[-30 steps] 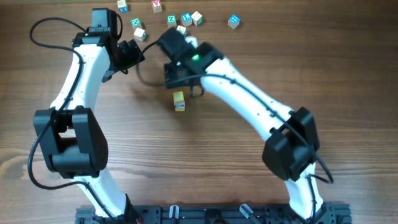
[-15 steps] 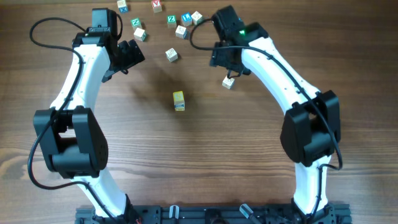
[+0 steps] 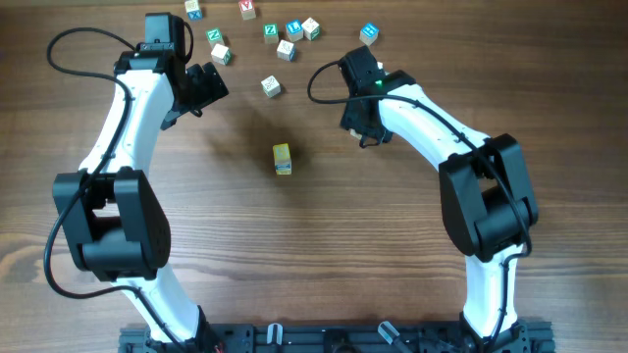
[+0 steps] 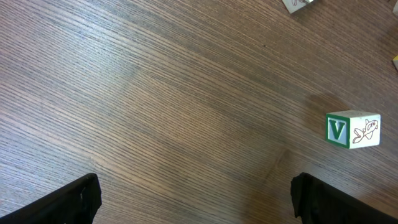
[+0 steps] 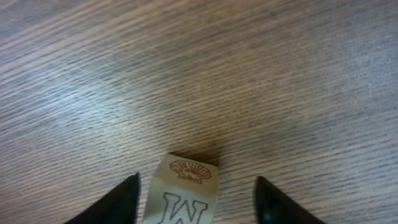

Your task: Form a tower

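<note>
The tower stands mid-table, seen from above as a small pale block with yellow and blue sides. My right gripper is to its right, low over a pale cube printed with an M and a shell. In the right wrist view the right gripper straddles this cube, open, with the left finger close to it and a wide gap on the right. In the overhead view the gripper hides the cube. My left gripper hangs open and empty at the upper left, its fingers far apart over bare wood.
Several loose letter cubes lie along the far edge, among them a blue one and a green one. A lone cube sits above the tower. A green V cube lies to the right of the left gripper.
The right arm has swung rightward away from the tower and come down over the M cube, its jaws narrowing. The left arm has not moved.
</note>
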Tool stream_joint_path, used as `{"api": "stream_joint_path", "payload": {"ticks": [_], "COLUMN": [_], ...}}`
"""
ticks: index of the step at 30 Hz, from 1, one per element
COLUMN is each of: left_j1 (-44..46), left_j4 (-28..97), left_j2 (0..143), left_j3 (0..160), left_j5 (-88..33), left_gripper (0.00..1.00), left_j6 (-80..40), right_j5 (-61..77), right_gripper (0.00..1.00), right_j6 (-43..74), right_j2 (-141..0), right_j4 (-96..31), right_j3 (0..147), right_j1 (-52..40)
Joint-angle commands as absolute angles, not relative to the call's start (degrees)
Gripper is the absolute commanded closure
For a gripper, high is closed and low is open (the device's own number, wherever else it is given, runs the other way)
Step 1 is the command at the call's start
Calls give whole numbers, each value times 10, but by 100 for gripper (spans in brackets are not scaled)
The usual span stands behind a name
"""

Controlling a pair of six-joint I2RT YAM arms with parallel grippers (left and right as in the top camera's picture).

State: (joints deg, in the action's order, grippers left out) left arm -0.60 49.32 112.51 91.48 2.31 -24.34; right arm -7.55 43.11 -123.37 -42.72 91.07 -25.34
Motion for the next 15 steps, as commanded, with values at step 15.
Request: {"api": "stream_joint_path", "payload": {"ticks": [15], "left_j1": [-9], "left_j4": [493], "left_j2": [1118], "left_j3": [919], "left_j5": [31], "left_gripper": [0], "left_j6": [-249], "right_j5": [-75], "right_gripper": [53], "right_j6": [373], "right_j2": [-1244], "right_j4": [-431], "right_j3": [906], "right_j1": [-255]}}
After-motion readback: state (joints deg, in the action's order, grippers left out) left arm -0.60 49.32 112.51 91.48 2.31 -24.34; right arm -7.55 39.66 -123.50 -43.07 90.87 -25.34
